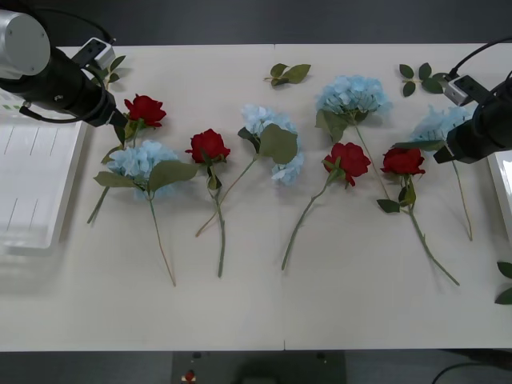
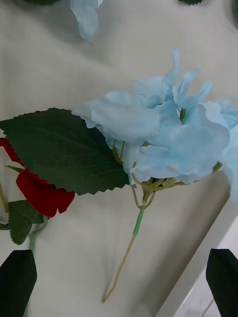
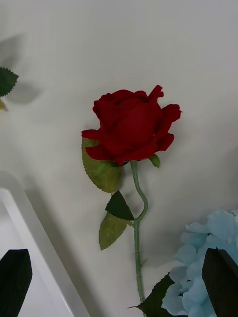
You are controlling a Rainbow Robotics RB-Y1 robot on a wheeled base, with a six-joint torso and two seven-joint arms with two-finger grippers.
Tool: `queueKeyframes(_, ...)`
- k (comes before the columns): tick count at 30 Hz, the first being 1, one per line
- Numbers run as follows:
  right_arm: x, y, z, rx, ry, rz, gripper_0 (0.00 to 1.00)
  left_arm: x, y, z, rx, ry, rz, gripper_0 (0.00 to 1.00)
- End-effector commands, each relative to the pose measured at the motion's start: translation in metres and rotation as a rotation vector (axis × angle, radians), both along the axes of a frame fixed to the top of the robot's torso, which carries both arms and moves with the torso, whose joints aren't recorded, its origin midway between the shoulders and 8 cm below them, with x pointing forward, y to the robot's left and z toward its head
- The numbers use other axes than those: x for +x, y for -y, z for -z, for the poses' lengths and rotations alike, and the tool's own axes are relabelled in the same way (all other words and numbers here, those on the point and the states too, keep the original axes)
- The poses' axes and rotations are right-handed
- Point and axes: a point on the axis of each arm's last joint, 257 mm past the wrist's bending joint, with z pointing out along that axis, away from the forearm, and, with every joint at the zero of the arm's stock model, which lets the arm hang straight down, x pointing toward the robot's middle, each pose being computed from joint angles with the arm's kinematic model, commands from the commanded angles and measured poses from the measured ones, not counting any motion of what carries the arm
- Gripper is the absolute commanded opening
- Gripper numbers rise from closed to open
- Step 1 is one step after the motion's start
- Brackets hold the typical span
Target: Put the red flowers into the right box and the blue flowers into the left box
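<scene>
- My left hand [image 1: 120, 120] hangs with its fingers spread and nothing between them, over the far-left red rose [image 1: 145, 110], just beside the left box [image 1: 68, 180].
- From the left wrist I see that rose [image 3: 130, 124] lying flat on the table [image 3: 119, 44], thin stem running toward a blue cluster [image 3: 208, 257].
- My right hand [image 1: 442, 154] is likewise spread and empty over the far-right blue flower [image 1: 438, 122]; the right box [image 1: 502, 180] shows as a white edge beside it.
- In the right wrist view the blue head [image 2: 168, 133] lies beside a big leaf [image 2: 59, 148] and a red rose [image 2: 42, 195], its stem [image 2: 126, 252] bare below.
- Four red and four blue flowers lie across the table, none boxed yet as far as I see.
- I judge these light and floppy: soft fabric heads that crush, wiry stems that may slide. I would pinch the stem just under the head, clear of neighbouring leaves, so nothing else drags along.
</scene>
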Motion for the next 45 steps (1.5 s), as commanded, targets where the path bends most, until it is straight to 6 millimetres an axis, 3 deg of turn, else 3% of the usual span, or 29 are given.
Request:
queueKeyframes(1,0.018,0.007,-0.002,0.009,0.037,0.027,1.00,0.017,0.011,-0.019,-0.058,0.025,-0.041,1.00)
queueKeyframes(10,0.033,0.019,0.022,0.032,0.065,0.075,1.00,0.018,0.018,0.018,-0.075,-0.057,-0.095,1.00)
queueKeyframes(18,0.040,0.021,0.036,-0.015,0.091,0.050,1.00,0.030,0.016,0.035,-0.004,-0.033,-0.128,1.00)
queueKeyframes(36,0.048,0.030,0.059,-0.058,0.117,0.050,1.00,0.033,0.016,0.075,-0.073,-0.061,-0.218,1.00)
queueKeyframes(40,0.050,0.029,0.065,-0.065,0.117,0.050,0.96,0.033,0.018,0.083,-0.088,-0.064,-0.231,1.00)
queueKeyframes(43,0.052,0.027,0.069,-0.066,0.122,0.052,0.85,0.032,0.022,0.088,-0.098,-0.068,-0.237,1.00)
queueKeyframes(45,0.052,0.027,0.072,-0.071,0.121,0.053,0.57,0.032,0.024,0.090,-0.109,-0.074,-0.244,1.00)
